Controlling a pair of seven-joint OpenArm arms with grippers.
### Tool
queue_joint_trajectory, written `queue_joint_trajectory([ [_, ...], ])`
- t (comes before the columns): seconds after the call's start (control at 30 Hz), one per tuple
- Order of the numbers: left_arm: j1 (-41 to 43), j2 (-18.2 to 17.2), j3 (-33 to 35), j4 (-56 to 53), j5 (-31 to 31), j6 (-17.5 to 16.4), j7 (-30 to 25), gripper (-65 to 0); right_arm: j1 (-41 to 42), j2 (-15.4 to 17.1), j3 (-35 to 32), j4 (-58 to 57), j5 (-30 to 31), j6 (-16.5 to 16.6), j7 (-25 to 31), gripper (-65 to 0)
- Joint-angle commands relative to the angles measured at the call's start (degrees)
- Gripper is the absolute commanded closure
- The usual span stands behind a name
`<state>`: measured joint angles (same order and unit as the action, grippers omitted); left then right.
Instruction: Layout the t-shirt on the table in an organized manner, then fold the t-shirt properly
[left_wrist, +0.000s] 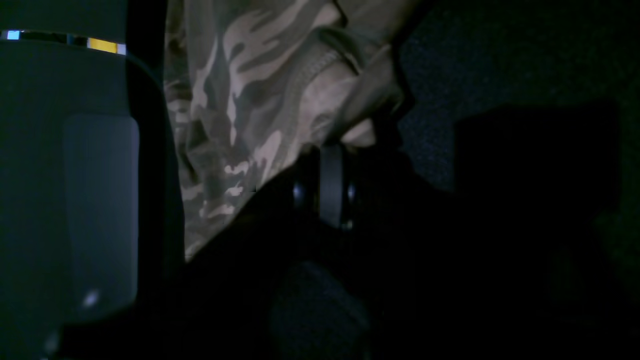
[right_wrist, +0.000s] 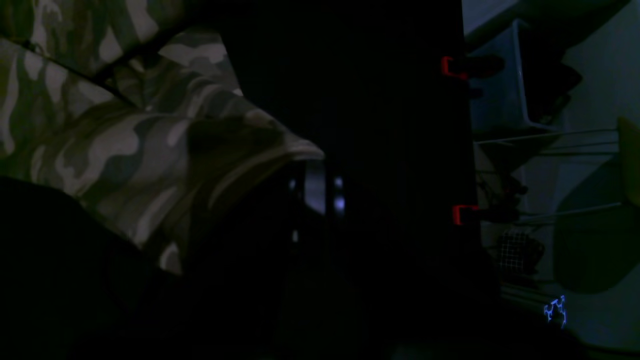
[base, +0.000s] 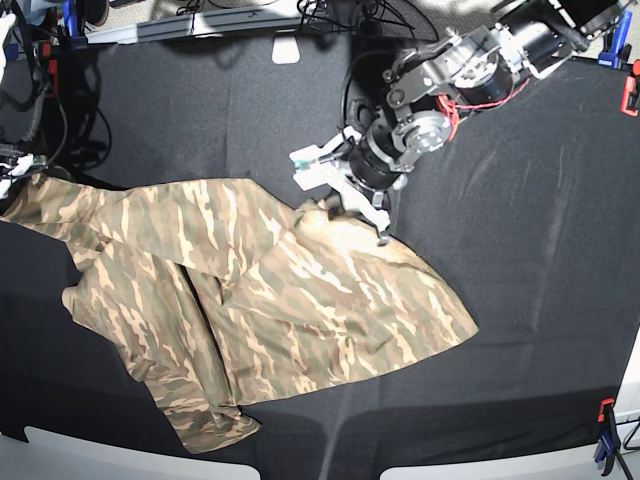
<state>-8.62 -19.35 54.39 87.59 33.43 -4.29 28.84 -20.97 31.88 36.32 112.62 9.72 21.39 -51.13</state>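
My left pincer (base: 352, 205) is closing on, and my right pincer (right_wrist: 312, 165) clamps, a limp edge of the shirt (base: 270, 300), soft fabric best held at its hems.

My right gripper (right_wrist: 315, 165) is clamped on a fold of the shirt (right_wrist: 125, 145). The pinched edge rises to a point at my fingertips. The camouflage cloth spreads away to the left and upper left of the view, creased by dark folds. Beneath it lies the black table (right_wrist: 380, 100). Two red clamps (right_wrist: 452, 67) sit on the table's right edge. Beyond that edge, pale floor shows.
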Motion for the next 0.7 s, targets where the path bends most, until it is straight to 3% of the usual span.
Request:
queue_joint_trajectory([
  [0.0,-1.1,0.1,-0.2,0.9,1.2,1.1,-0.1,0.0,0.3,1.3,0.5,1.0,-0.1,-0.3,0.8,0.0],
  [0.1,-1.5,-1.7,-0.3,0.9,3.9,1.2,0.3,0.0,0.3,1.3,0.5,1.0,-0.7,-0.3,0.8,0.0],
  [0.4,-6.1,-12.7,-0.3,0.9,4.1,2.9,0.3,0.0,0.3,1.3,0.5,1.0,-0.7,-0.3,0.9,0.0],
  [0.67,-8.9,-18.9,-0.3,0.9,4.1,3.2,0.2,0.0,0.3,1.3,0.5,1.0,-0.7,-0.3,0.9,0.0],
])
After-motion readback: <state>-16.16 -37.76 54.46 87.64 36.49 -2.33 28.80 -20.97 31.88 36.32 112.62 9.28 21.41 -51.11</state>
